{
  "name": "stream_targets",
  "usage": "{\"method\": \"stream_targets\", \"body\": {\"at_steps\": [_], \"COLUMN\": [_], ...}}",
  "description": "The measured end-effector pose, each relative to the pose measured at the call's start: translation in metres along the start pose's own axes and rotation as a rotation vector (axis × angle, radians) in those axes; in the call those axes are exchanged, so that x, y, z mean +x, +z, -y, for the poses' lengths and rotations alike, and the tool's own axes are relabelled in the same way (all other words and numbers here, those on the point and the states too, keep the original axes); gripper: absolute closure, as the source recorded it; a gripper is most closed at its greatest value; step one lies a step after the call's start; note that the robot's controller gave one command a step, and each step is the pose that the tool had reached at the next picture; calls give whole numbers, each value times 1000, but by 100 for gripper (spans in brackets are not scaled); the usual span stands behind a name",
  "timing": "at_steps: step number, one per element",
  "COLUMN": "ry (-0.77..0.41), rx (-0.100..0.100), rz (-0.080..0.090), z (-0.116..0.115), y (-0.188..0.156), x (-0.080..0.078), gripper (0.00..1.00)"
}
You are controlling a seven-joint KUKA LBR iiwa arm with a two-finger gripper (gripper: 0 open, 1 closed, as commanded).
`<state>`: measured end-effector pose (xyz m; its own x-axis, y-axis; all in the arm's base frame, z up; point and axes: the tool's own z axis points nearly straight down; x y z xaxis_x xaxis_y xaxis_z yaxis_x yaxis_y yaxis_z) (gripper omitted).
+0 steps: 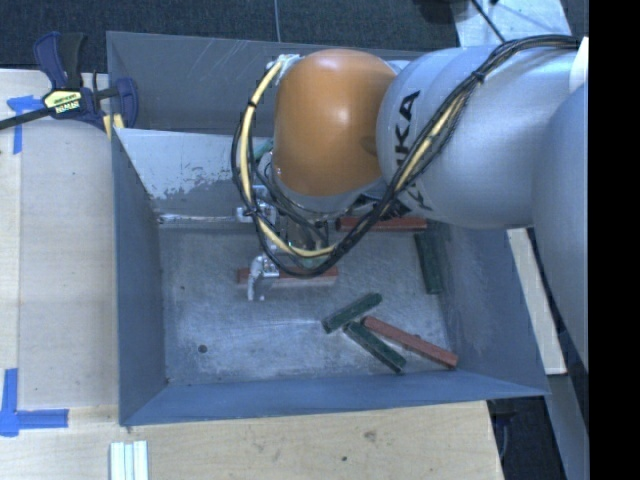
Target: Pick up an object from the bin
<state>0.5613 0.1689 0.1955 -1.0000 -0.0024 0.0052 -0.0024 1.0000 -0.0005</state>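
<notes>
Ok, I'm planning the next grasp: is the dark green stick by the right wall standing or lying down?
Lying down: the dark green stick shows its whole length flat along the bin floor.

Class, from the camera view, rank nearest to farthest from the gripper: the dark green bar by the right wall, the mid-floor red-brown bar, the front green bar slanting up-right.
1. Red-brown bar, mid-floor, right beside the gripper.
2. Green bar slanting up-right, toward the front.
3. Dark green bar, by the right wall.
</notes>
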Motion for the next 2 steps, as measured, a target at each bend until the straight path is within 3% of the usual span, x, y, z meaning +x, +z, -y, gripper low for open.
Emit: {"method": "stream_targets", "body": {"at_steps": [1, 2], "ry": [2, 1], "rx": [-2, -1], "rz": [8, 8], "z": [1, 62], "y": [-4, 84], "x": [-2, -9], "gripper": [0, 100]}}
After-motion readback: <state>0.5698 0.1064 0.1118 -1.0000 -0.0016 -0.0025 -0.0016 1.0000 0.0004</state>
